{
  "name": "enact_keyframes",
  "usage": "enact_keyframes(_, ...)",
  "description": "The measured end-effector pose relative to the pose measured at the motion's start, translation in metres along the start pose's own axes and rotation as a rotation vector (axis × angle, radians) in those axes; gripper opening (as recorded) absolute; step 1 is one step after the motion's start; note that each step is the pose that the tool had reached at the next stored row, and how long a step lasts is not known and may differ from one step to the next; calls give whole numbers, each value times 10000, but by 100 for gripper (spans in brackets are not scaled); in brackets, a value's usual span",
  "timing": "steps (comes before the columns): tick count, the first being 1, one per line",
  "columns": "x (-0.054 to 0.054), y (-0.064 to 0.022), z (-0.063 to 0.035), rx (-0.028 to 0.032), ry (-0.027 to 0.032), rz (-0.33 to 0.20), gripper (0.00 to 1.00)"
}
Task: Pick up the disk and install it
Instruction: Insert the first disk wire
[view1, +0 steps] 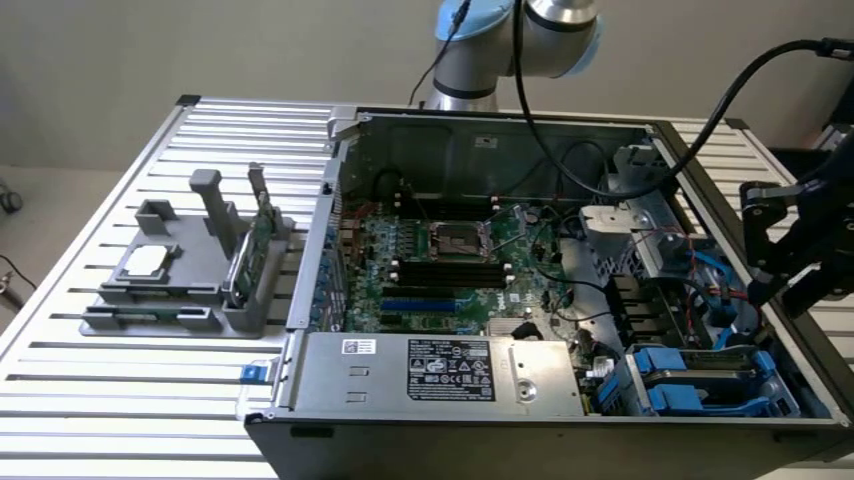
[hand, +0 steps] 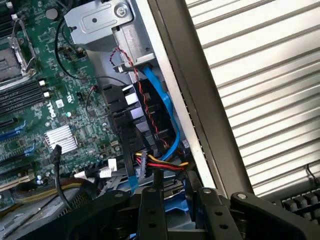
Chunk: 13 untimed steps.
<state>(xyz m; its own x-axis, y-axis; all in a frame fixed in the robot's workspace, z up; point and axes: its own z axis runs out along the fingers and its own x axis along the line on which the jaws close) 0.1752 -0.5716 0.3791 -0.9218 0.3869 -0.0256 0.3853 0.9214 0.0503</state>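
Observation:
The disk (view1: 697, 384) lies in the drive bay at the near corner of the open computer case (view1: 534, 420), toward the exterior view's right; its blue carrier shows around a dark top. My gripper (view1: 770, 290) hangs above the case's side wall, higher than the disk and a little behind it. In the wrist view the gripper (hand: 177, 202) has its two black fingers (hand: 150, 210) apart with nothing between them. A patch of the blue carrier (hand: 176, 209) shows below the gap, partly hidden by the gripper's fingers.
A blue cable (hand: 162, 107) and red-black wires run along the case wall just above the bay. The motherboard (view1: 447, 250) and the power supply (view1: 447, 370) fill the rest of the case. A grey stand (view1: 187, 285) with a silver chip and a green card sits on the slatted table (view1: 134, 400).

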Motion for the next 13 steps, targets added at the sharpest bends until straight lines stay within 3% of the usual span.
enact_keyframes(13, -1, -21, 135, 53, -102, 1999, 31)
